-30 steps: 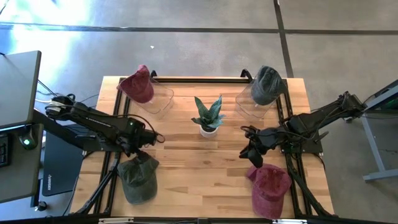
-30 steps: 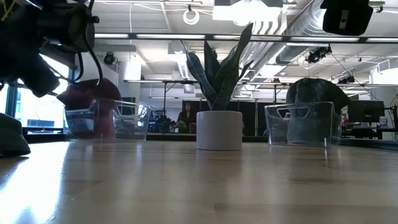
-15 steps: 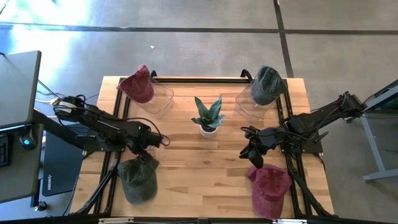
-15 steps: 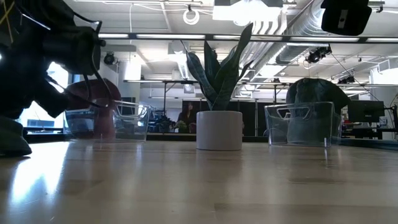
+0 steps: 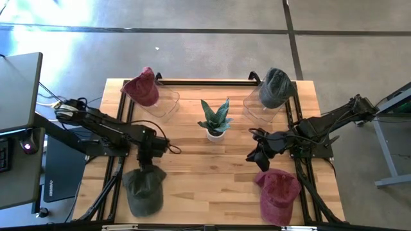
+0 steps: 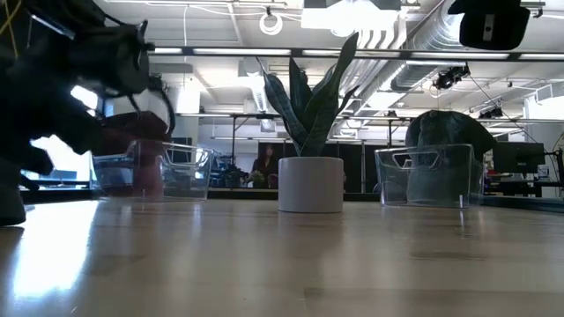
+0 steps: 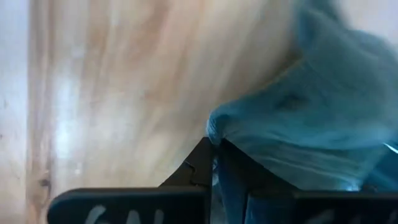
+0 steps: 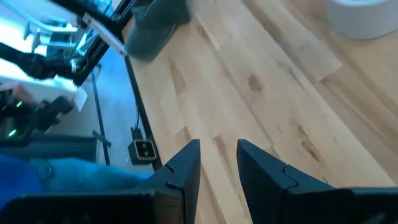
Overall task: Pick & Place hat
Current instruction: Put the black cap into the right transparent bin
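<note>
High view: left gripper (image 5: 145, 168), fingers narrowly pinching the dark green fabric cap (image 5: 142, 189) on the wooden tabletop (image 5: 212, 167), seems mid-grasp; lifting likely comes next.

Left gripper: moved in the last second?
Yes. In the high view the left gripper has come toward the table's near edge, farther from the plant, and now sits on the green hat.

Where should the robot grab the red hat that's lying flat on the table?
Probably by the back edge of the crown, opposite the brim. The red hat lies flat near the table's front right corner with its soft crown toward the middle of the table and its brim pointing at the front edge. The crown is soft, so fingers can close over its edge. The right gripper, hovering just behind the hat, would come from above.
</note>
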